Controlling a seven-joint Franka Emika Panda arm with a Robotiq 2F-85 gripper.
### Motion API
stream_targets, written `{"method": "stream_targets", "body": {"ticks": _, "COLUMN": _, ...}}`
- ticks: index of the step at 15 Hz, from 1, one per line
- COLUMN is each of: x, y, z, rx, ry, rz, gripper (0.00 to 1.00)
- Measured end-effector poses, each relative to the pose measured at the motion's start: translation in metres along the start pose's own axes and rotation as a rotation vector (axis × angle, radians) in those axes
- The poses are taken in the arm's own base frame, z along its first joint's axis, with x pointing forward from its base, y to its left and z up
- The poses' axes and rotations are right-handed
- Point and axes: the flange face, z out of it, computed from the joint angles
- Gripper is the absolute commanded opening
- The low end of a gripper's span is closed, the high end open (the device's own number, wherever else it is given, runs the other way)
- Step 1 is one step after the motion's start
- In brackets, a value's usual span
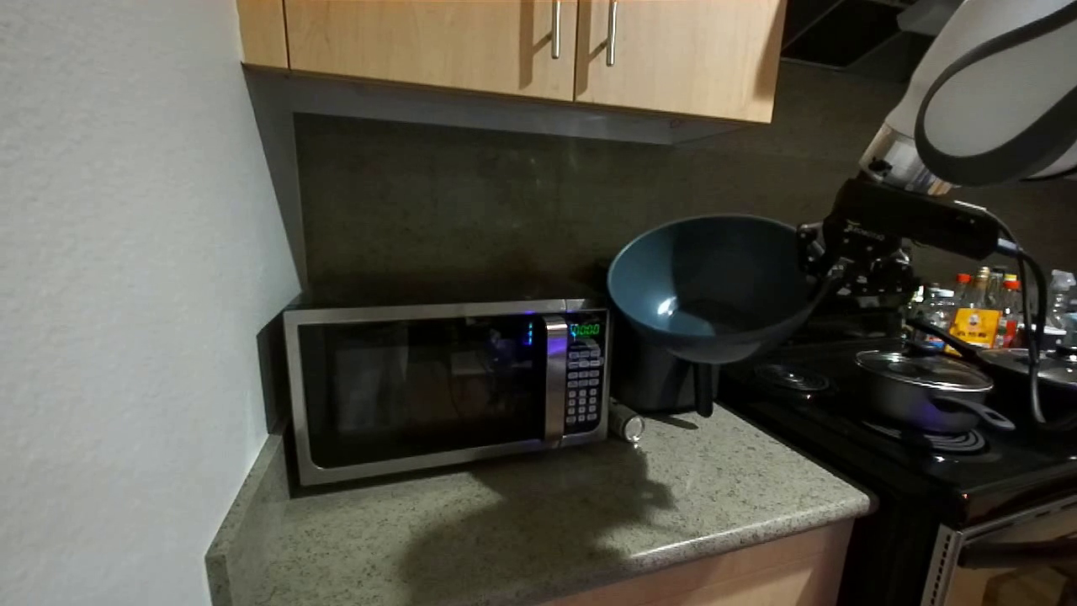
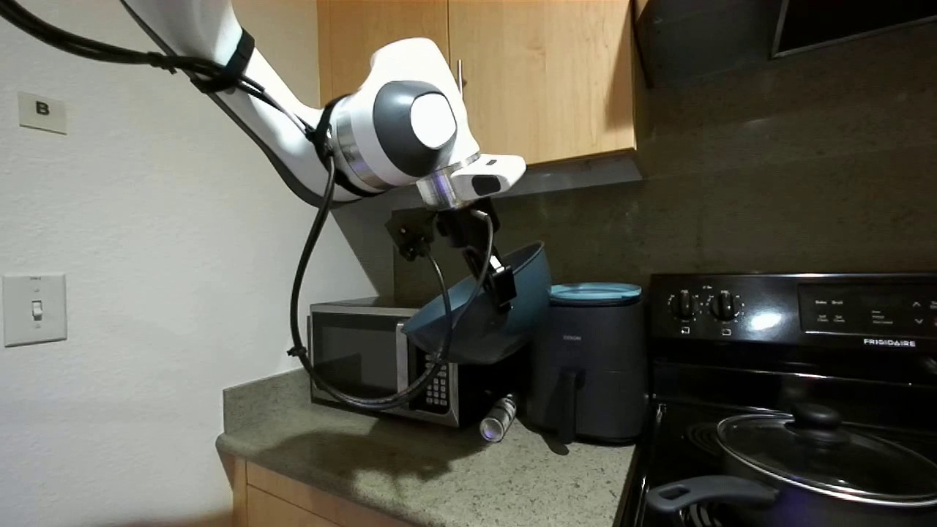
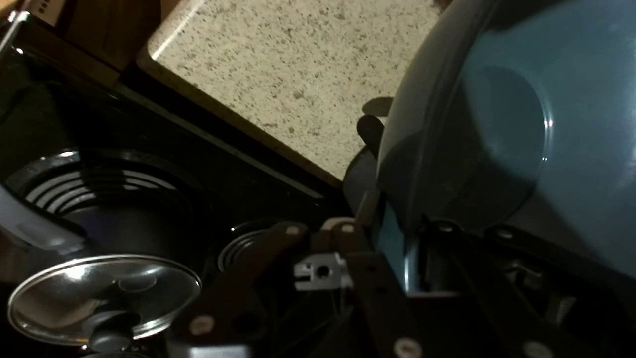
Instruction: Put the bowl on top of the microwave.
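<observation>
The large blue-grey bowl (image 1: 702, 278) hangs in the air, tilted, right of the microwave (image 1: 429, 391) and in front of the tall black appliance. In an exterior view the bowl (image 2: 528, 300) overlaps the upper right corner of the microwave (image 2: 355, 351); whether they touch I cannot tell. My gripper (image 1: 814, 257) is shut on the bowl's rim, and it also shows at the rim in an exterior view (image 2: 501, 284). In the wrist view the rim of the bowl (image 3: 586, 99) runs between the dark fingers of the gripper (image 3: 400, 223). The microwave stands on the counter, its door shut.
The tall black appliance (image 2: 593, 366) with a blue top stands right of the microwave. A can (image 1: 627, 422) lies between them. Wooden cabinets (image 1: 437, 42) hang above the microwave. A lidded pot (image 1: 921, 396) sits on the black stove (image 2: 692, 388). A wall (image 1: 126, 295) stands on the left.
</observation>
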Motion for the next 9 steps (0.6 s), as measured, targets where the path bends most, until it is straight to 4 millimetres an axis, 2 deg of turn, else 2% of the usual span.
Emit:
{"method": "stream_targets", "body": {"ticks": 5, "x": -0.008, "y": -0.006, "z": -0.049, "rx": 0.075, "ry": 0.111, "rz": -0.025, "gripper": 0.03}}
{"method": "stream_targets", "body": {"ticks": 7, "x": -0.016, "y": -0.011, "z": -0.057, "rx": 0.084, "ry": 0.120, "rz": -0.053, "gripper": 0.03}}
{"method": "stream_targets", "body": {"ticks": 9, "x": -0.030, "y": -0.023, "z": -0.055, "rx": 0.088, "ry": 0.109, "rz": -0.135, "gripper": 0.03}}
